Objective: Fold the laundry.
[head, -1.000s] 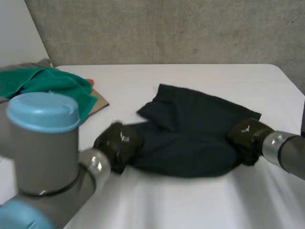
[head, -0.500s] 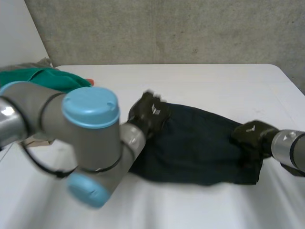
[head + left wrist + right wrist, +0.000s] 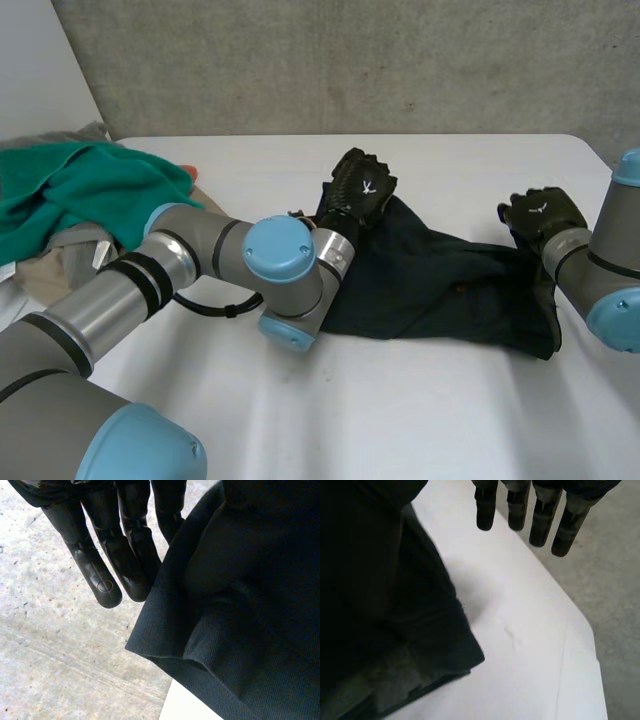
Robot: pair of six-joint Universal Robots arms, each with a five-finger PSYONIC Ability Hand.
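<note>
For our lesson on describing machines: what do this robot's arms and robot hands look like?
The left arm and right arm are grey tubes with round joints capped in light blue. The left robot hand and right robot hand are black, each with a small white mark on its back. Their fingers are segmented with rounded tips.

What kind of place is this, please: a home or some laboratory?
Probably a laboratory or test room, not a home: a bare concrete wall stands behind a plain white table, and robot arms work on a dark cloth there.
</note>
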